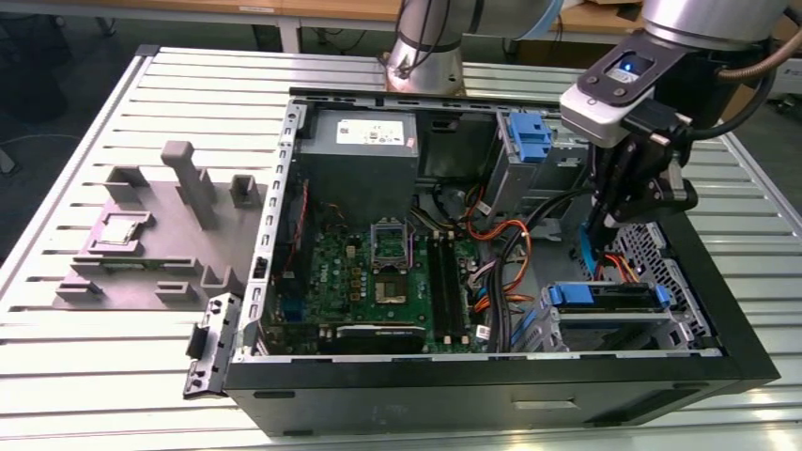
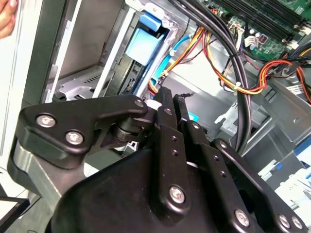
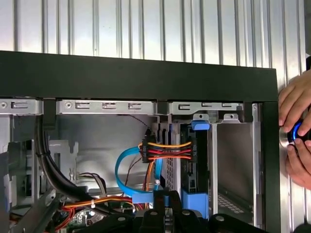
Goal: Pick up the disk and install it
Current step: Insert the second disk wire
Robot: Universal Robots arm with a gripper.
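Observation:
The disk (image 1: 604,299) stands on edge in the drive bay at the case's front corner, on the exterior view's right, with its blue bracket round it. In the first wrist view the disk (image 3: 194,165) runs as a narrow dark strip, with a blue tab at one end and a striped power plug (image 3: 167,150) against its side. My gripper (image 1: 626,211) hangs inside the case just behind that bay. In the second wrist view the black fingers (image 2: 165,104) of my gripper (image 2: 173,97) lie pressed together with nothing seen between them. My gripper (image 3: 163,213) sits beside the bracket's near end.
The open black computer case (image 1: 701,282) lies on a slatted metal table (image 1: 126,376). A bare blue caddy (image 1: 527,136) and a grey power-supply box (image 1: 361,141) sit at the back. Cable bundles (image 1: 508,263) cross beside the bay. A person's hand (image 3: 296,126) rests by the case corner.

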